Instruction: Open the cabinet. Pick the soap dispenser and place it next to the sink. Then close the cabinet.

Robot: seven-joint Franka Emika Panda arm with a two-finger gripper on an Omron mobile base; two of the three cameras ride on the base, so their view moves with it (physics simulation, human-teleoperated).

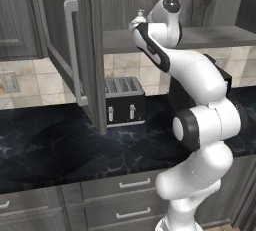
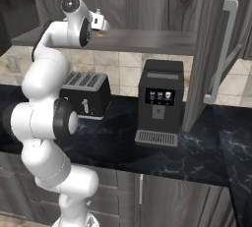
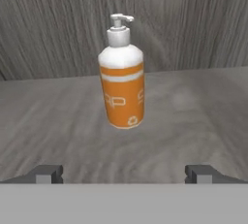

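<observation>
The cabinet stands open – both doors swung wide, the left door's bar handle showing in the left base view and the right door's in the right base view – so the first step looks done. The soap dispenser, an orange bottle with a white pump, stands upright on the cabinet shelf, not yet grasped. The gripper is reaching into the cabinet with its jaws spread wide and empty, the bottle centred ahead of them but apart from both tips. Still to do: close on the bottle, carry it down beside the sink, and shut the doors. On the black counter below sit a toaster and a coffee machine.
</observation>
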